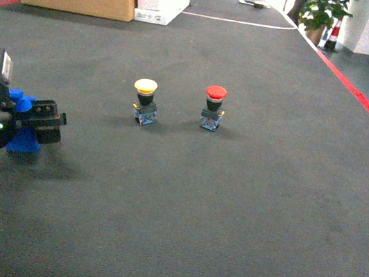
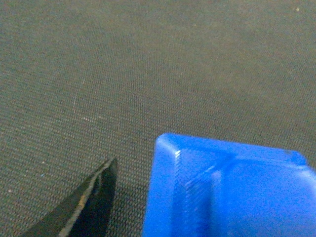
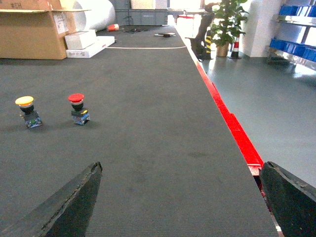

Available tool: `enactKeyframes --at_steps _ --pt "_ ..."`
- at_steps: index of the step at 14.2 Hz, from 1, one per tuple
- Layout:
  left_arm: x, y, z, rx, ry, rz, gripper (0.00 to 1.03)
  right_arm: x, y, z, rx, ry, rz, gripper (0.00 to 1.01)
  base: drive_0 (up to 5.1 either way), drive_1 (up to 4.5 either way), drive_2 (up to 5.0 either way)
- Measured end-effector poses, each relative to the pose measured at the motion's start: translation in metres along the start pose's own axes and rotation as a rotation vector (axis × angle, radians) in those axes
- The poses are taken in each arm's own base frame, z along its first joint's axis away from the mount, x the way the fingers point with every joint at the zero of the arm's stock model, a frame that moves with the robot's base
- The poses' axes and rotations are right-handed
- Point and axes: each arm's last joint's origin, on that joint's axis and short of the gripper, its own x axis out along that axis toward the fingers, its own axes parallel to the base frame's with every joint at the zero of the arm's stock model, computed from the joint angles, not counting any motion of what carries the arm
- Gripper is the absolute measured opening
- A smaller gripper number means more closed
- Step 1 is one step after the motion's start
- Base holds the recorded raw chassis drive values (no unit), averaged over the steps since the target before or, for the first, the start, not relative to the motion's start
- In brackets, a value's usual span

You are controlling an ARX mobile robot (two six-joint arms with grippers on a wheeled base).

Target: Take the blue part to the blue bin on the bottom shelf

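Dark ribbed mat (image 1: 229, 209) with 2 push buttons.
Left gripper (image 1: 28, 129) at blue part (image 1: 22, 141), grip unclear; right gripper (image 3: 182, 197) spread wide, holding nothing; yellow button (image 1: 145, 101) beside red button (image 1: 213, 106).

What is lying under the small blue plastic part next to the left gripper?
Under the blue plastic part lies the dark ribbed mat. The left gripper hides part of it in the head view, so the contact itself cannot be seen.
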Motion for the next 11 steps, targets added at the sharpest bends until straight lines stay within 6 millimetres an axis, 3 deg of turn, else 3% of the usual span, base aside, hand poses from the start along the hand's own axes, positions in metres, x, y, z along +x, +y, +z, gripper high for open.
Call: enactKeyframes --at_steps 1,3,5,7,8,9,11 --pt "0.0 0.001 0.001 -0.006 -0.013 -0.002 0.47 0.0 0.0 0.0 0.0 0.0 0.0 0.98 0.0 0.0 0.0" --pt "-0.005 0.003 -0.001 0.0 -0.02 0.008 0.44 0.0 0.0 0.0 0.0 0.0 0.0 0.98 0.0 0.0 0.0" --pt "-0.035 0.006 -0.007 -0.005 -0.046 0.034 0.44 0.0 0.0 0.0 0.0 0.0 0.0 0.98 0.0 0.0 0.0" --pt "-0.081 0.009 -0.006 -0.021 -0.124 0.05 0.44 0.0 0.0 0.0 0.0 0.0 0.0 0.98 0.0 0.0 0.0" --pt "-0.132 0.016 0.007 -0.005 -0.166 0.048 0.44 0.0 0.0 0.0 0.0 0.001 0.0 0.98 0.0 0.0 0.0" --pt "-0.181 0.019 0.05 -0.02 -0.328 0.049 0.44 0.0 0.0 0.0 0.0 0.0 0.0 0.98 0.0 0.0 0.0" --pt "-0.237 0.017 0.064 -0.004 -0.434 0.024 0.44 0.0 0.0 0.0 0.0 0.0 0.0 0.98 0.0 0.0 0.0"
